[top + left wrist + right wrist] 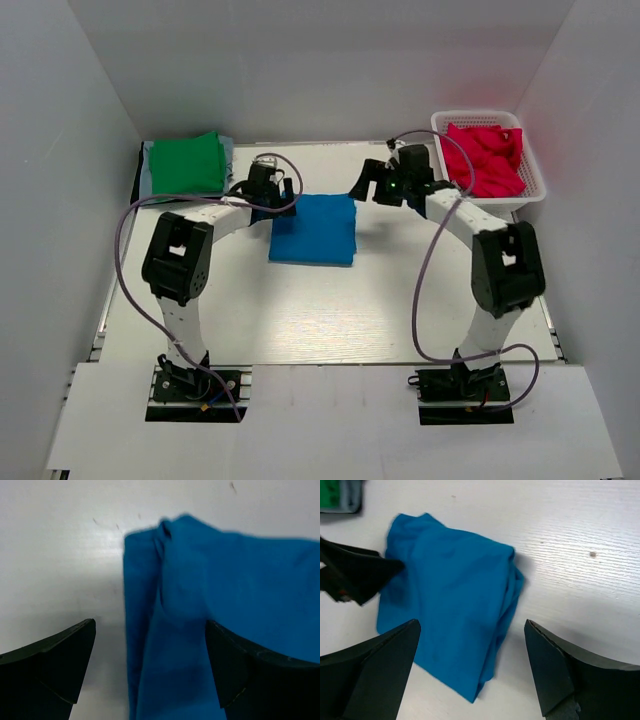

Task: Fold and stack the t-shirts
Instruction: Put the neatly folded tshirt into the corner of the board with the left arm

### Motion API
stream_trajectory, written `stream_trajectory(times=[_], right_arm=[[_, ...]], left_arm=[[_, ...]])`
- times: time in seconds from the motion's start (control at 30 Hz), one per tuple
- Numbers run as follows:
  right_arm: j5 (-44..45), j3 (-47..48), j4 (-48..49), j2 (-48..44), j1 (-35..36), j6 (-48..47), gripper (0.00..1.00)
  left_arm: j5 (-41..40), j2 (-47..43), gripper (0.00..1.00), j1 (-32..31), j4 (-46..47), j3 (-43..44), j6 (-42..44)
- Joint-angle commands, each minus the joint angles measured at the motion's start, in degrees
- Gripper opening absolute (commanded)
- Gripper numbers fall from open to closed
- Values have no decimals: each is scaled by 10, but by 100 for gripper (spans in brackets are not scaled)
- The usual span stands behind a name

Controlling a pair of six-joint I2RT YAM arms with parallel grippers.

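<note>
at mid counter [300, 310], hovering left gripper [150, 630] and right gripper [472, 627], both spread and empty, over the folded blue t-shirt [314, 229]; judging it soft, light, floppy; favouring pinching its layered left edge.

Bright blue t-shirt [313, 229], green t-shirt [187, 163], crimson-pink t-shirts [485, 158], white basket [531, 163], white table [330, 310]

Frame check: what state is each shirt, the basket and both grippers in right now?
Blue t-shirt: folded, flat on the table.
Green t-shirt: folded, lying on grey cloth.
White mesh basket: upright, holding shirts.
Crimson-pink shirts: unfolded, heaped in that basket.
Left gripper: open, straddling the blue shirt's edge.
Right gripper: open, above the blue shirt.
</note>
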Motion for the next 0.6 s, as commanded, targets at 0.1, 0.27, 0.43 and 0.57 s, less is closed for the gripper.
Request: stream_trajectory(times=[0.1,0.27,0.43,0.57], right_arm=[[-22,-149,47,-129,2,20,90],[-39,-214,37,-199,2,26,90],[0,-287,42,-304,-1,18,90],[50,-317,48,-363,-2,10,90]], left_arm=[[81,-67,100,-13,43,-99,-10],[28,11,100,-13,-10,-51,-10],[7,70,75,-24,-63,-21,-5],[1,70,56,-43,-57,-45,-5]])
